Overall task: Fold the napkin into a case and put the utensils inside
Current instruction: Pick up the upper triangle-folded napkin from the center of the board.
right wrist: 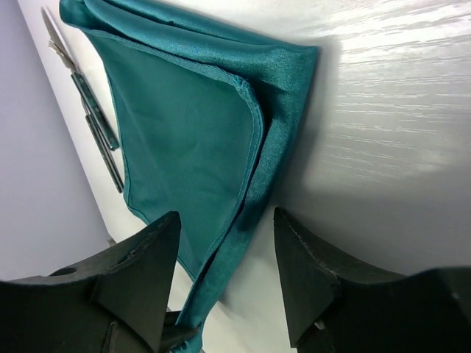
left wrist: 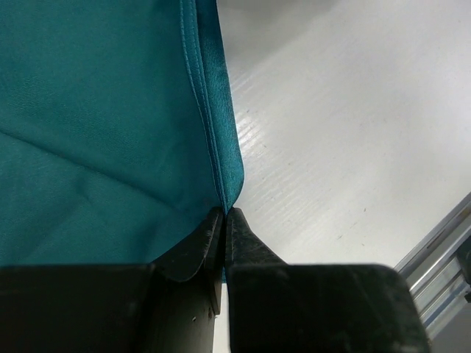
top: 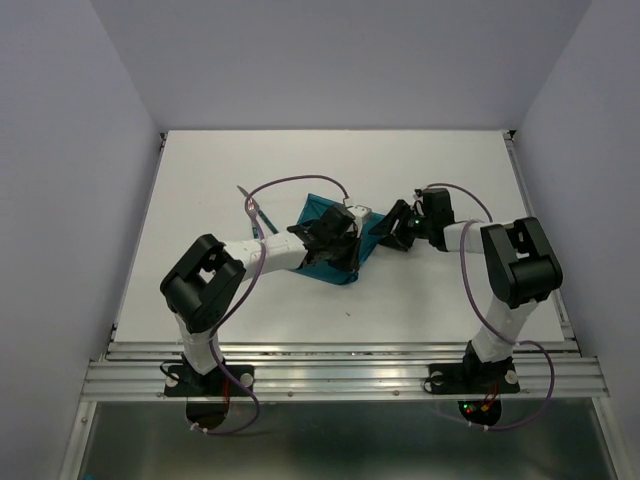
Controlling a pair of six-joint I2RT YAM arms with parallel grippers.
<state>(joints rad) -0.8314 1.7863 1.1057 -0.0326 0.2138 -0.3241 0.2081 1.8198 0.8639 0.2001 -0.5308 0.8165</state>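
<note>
- Cloth first: my left tool (left wrist: 224, 213) is clenched on the napkin (left wrist: 96, 110). Its jaws pinch the stitched hem right at their tips, and the teal sheet spreads away ahead and to that tool's left.
- To the right of the left tool there is only bare tabletop (left wrist: 346, 132), so the pinched hem is the napkin's outer border on that side.
- My right tool (right wrist: 227, 219) stands released, jaws apart. A doubled-over edge of the napkin runs up between them, and I see neither jaw touching it.
- Ahead of the right tool the napkin lies in layers, a hemmed flap on top of a broader one, ending in a rounded fold to the tool's right.
- Farther ahead and to the left of the right tool, the utensils (right wrist: 92, 110) lie on the tabletop just beside the cloth. I cannot tell whether they touch it, and they are not yet inside anything.
- Handling, as I judge it: the cloth is light, limp and slightly sheeny, so it will sag and slip rather than hold a crease. I'd take it at the hem or a corner, where the stitching gives some body, and pinch both layers together.
- The utensils look slim, stiff and smooth, so I'd grip across the handles.
</note>
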